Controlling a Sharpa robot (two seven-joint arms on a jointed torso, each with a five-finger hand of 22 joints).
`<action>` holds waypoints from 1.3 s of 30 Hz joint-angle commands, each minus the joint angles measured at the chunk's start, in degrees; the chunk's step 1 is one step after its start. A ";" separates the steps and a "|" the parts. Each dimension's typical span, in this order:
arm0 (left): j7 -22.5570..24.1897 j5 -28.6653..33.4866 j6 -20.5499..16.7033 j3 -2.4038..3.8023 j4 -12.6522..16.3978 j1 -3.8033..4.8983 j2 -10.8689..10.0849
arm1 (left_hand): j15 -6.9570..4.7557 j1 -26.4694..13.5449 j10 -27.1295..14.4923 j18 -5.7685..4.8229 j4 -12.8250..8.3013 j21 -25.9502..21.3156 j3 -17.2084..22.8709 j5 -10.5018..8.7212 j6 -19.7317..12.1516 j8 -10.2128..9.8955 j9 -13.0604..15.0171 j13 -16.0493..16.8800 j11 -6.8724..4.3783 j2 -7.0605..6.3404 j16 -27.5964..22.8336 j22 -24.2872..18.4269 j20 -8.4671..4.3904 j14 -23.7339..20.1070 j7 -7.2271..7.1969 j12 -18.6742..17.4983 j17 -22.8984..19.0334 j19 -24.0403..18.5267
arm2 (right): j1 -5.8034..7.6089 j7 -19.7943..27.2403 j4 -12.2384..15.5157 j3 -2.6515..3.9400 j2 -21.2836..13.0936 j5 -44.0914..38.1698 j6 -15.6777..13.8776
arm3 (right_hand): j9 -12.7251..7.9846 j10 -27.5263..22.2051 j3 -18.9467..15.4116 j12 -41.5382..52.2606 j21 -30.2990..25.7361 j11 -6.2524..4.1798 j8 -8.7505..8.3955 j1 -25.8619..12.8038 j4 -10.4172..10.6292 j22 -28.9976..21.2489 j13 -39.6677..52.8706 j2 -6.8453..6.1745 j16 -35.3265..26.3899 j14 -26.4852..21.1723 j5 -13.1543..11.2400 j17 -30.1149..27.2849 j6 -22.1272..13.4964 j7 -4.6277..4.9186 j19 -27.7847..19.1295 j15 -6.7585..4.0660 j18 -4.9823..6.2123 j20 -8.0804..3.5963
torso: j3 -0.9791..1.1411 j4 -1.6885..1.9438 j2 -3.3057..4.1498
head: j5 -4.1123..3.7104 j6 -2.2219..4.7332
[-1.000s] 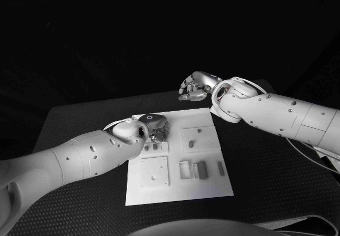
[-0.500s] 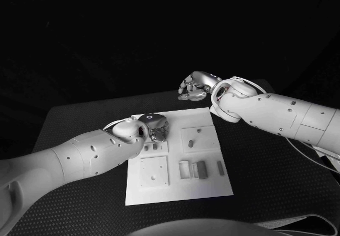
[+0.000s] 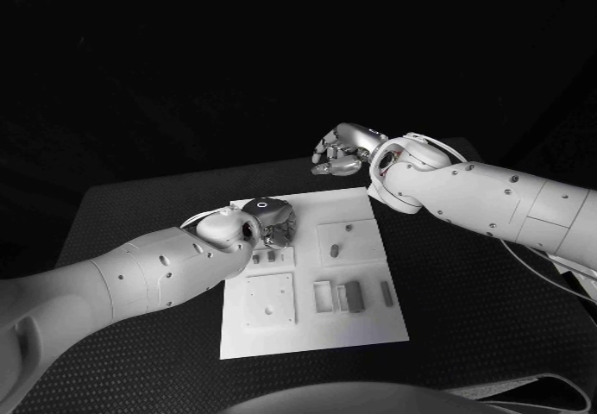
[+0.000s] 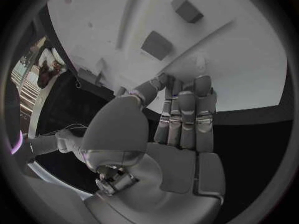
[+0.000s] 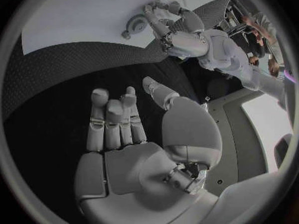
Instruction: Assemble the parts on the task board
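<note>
Left hand: your left hand [image 3: 276, 226] sits low over the far left part of the task board [image 3: 373, 323]; in the left wrist view its fingers [image 4: 187, 117] lie straight and close together, tips down at the board's edge, with nothing between them and the thumb.
Right hand: your right hand [image 3: 342, 148] hangs above the counter [image 3: 137, 207] just past the board's far edge, apart from the board; in the right wrist view its fingers [image 5: 112, 119] are loosely curled and a little apart over the dark mat, holding nothing.
Task board: the white plate lies in the middle of the counter, long side running away from you.
Parts: small grey parts [image 3: 355, 296] lie in the near right block of the board; one more part [image 3: 335, 252] lies in the square plate further back; three small ones [image 3: 265, 257] sit just beside your left hand.
Contact: you cannot tell whether the left fingertips touch the board.
</note>
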 commanded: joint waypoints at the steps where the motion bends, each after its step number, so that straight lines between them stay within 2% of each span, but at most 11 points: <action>1: -0.49 -0.72 3.32 -0.80 -0.39 -1.13 -0.19 | -0.20 0.19 0.99 4.68 -0.02 -0.17 0.61 0.32 0.86 0.66 0.21 0.28 -0.20 1.08 0.23 0.91 -0.40 0.74 -0.16 0.11 -0.15 0.34 | -0.01 0.45 0.10 0.04 -0.04 -0.16 0.28 | -0.03 0.24 -0.01 0.25 -0.13 0.26 0.07 0.15 0.20 0.90 -0.07 0.57 -0.02 0.20 0.10 -0.09 0.08 0.37 0.05 -0.03 0.82 -0.13 | 0.02 0.10 -0.04 | -0.03 -0.06; 8: -0.52 -0.73 1.26 -0.80 -0.55 -1.14 -0.35 | -0.86 0.95 2.65 4.50 0.09 -0.35 2.18 0.52 2.02 1.37 0.46 0.52 -0.86 1.63 0.19 0.69 -0.85 1.88 -0.66 0.33 -0.55 1.24 | -0.01 0.49 0.08 0.04 -0.05 -0.16 0.26 | -0.03 0.24 -0.01 0.26 -0.12 0.25 0.07 0.15 0.19 0.91 -0.08 0.56 -0.01 0.20 0.10 -0.09 0.08 0.37 0.05 -0.03 0.82 -0.13 | -0.02 0.06 -0.07 | 0.03 -0.01; 25: 1.22 -0.46 -3.61 -0.59 0.71 -1.13 -1.71 | -1.25 0.93 3.66 4.26 0.40 -0.47 3.44 0.40 2.55 1.74 0.66 0.72 -1.24 1.23 0.40 0.65 -1.42 2.90 -0.93 0.11 -0.73 2.37 | -0.01 0.52 0.08 0.04 -0.18 -0.17 0.13 | -0.03 0.25 -0.02 0.27 -0.12 0.25 0.08 0.14 0.18 0.91 -0.08 0.56 -0.01 0.22 0.11 -0.09 0.09 0.36 0.06 -0.04 0.82 -0.13 | -0.04 0.09 -0.07 | 0.13 0.26; 30: 1.66 -0.15 -4.69 0.04 1.75 -1.09 -2.47 | -1.28 0.96 3.75 4.24 0.37 -0.49 3.51 0.39 2.62 1.78 0.68 0.75 -1.27 1.21 0.41 0.65 -1.46 2.95 -0.97 0.10 -0.74 2.42 | -0.01 0.51 0.05 0.04 -0.25 -0.17 0.14 | -0.03 0.26 -0.02 0.27 -0.12 0.24 0.08 0.14 0.18 0.91 -0.08 0.56 0.00 0.22 0.11 -0.09 0.09 0.36 0.07 -0.04 0.82 -0.13 | -0.05 0.10 -0.08 | 0.16 0.39; 32: 1.76 -0.13 -4.79 0.70 2.01 -1.09 -2.58 | -1.30 0.97 3.79 4.23 0.35 -0.49 3.55 0.39 2.65 1.80 0.69 0.76 -1.29 1.19 0.42 0.66 -1.48 2.99 -0.99 0.09 -0.74 2.46 | -0.01 0.48 0.07 0.04 -0.27 -0.17 0.15 | -0.03 0.26 -0.02 0.27 -0.12 0.24 0.08 0.14 0.17 0.91 -0.08 0.56 0.00 0.22 0.11 -0.09 0.09 0.36 0.07 -0.04 0.82 -0.14 | -0.05 0.13 -0.07 | 0.19 0.39; 34: 1.78 -0.09 -4.78 1.01 2.29 -1.09 -2.79 | -1.30 0.98 3.80 4.22 0.35 -0.50 3.56 0.39 2.66 1.81 0.70 0.76 -1.29 1.18 0.42 0.66 -1.49 3.00 -0.99 0.09 -0.75 2.47 | -0.01 0.48 0.08 0.04 -0.28 -0.17 0.14 | -0.03 0.26 -0.03 0.27 -0.12 0.24 0.08 0.14 0.17 0.91 -0.08 0.55 0.00 0.22 0.11 -0.09 0.09 0.36 0.07 -0.04 0.82 -0.14 | -0.03 0.14 -0.06 | 0.22 0.44; 39: 1.91 0.01 -4.89 2.38 3.55 -1.06 -3.57 | -1.32 0.98 3.84 4.21 0.34 -0.51 3.59 0.38 2.68 1.82 0.70 0.77 -1.30 1.16 0.42 0.66 -1.51 3.03 -1.00 0.07 -0.75 2.51 | -0.01 0.47 0.09 0.04 -0.33 -0.17 0.15 | -0.03 0.26 -0.03 0.27 -0.12 0.24 0.08 0.14 0.17 0.91 -0.09 0.55 0.00 0.22 0.11 -0.10 0.09 0.35 0.07 -0.04 0.82 -0.14 | -0.07 0.15 -0.08 | 0.32 0.55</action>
